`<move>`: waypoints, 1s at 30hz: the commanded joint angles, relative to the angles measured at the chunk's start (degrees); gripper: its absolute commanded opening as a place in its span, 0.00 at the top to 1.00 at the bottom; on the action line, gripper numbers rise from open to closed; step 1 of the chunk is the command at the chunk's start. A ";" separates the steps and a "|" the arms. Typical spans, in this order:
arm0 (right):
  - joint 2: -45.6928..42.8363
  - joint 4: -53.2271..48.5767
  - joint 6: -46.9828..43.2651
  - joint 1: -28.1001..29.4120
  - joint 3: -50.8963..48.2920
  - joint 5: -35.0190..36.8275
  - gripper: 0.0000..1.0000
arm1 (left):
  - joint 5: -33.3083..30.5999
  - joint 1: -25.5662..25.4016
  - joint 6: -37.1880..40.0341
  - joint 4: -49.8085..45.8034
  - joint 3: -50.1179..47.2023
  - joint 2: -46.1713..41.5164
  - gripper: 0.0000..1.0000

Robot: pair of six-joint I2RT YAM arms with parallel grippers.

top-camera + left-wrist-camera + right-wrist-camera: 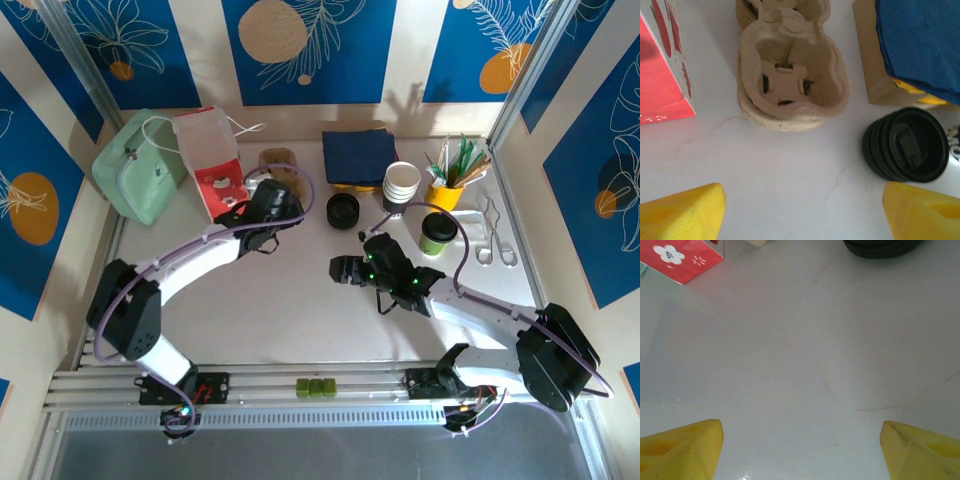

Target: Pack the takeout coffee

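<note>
1. Left claw (801, 202) released, just short of brown moulded-pulp cup carrier (790, 82); right claw (800, 440) released, empty.
2. Green paper takeout coffee cup with black lid (438, 232) stands at right of table (300, 310).
3. Recommended: grip one carrier wall squarely.

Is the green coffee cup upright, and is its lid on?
Upright, lid on: the green cup stands on the table, its black lid covering the top.
</note>
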 commanded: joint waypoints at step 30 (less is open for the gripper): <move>-0.49 5.81 1.16 -2.12 -2.38 0.05 0.17 | -4.43 5.97 -20.53 4.44 8.00 15.89 0.57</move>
